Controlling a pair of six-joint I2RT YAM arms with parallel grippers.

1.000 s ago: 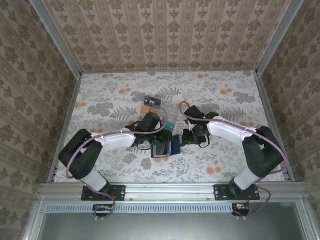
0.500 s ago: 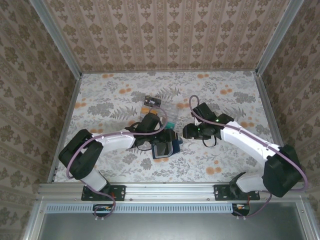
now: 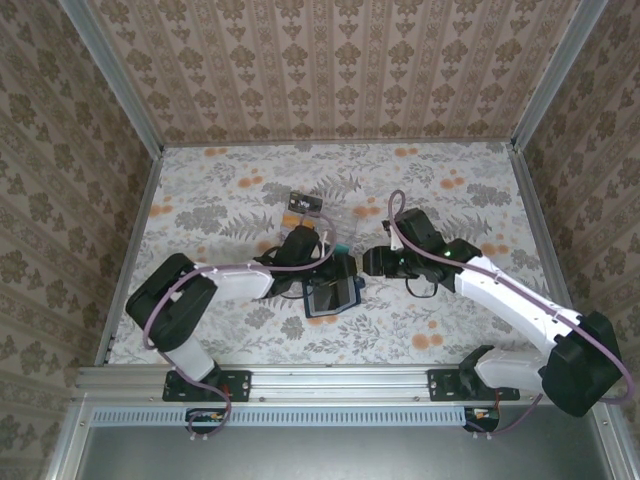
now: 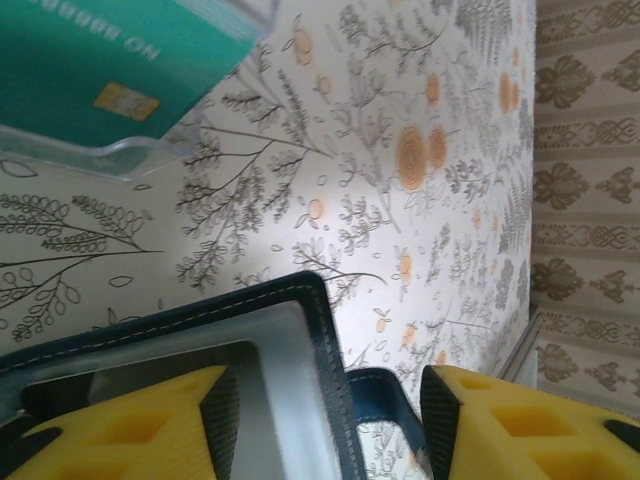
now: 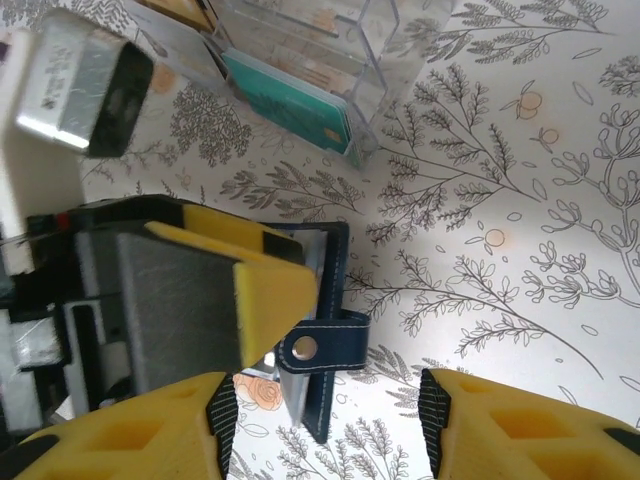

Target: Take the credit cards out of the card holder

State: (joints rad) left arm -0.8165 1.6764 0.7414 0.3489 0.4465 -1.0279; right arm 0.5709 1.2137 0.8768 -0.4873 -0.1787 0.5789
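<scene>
Navy card holder [image 3: 333, 296] lies open, greyish interior up, mid-width on the bench [image 3: 470, 200], nearer its near edge. Left pincer [image 4: 322, 400] gapes wide astride its edge; right pincer [image 5: 322, 400], wide too, faces its closure tab [image 5: 320, 350].

The card holder [image 3: 333, 296] is dark navy blue, with pale stitching along its edge and a greyish inside. The credit card [image 4: 100, 60] in the clear sleeve [image 4: 130, 160] is teal, with white lettering and a gold chip. The table [image 3: 470, 200] is whitish, printed with grey leafy sprigs and orange blossoms. The walls [image 3: 330, 70] bear brown-beige damask wallpaper. The left pincer [image 4: 325, 430] and right pincer [image 5: 325, 430] are yellow.
</scene>
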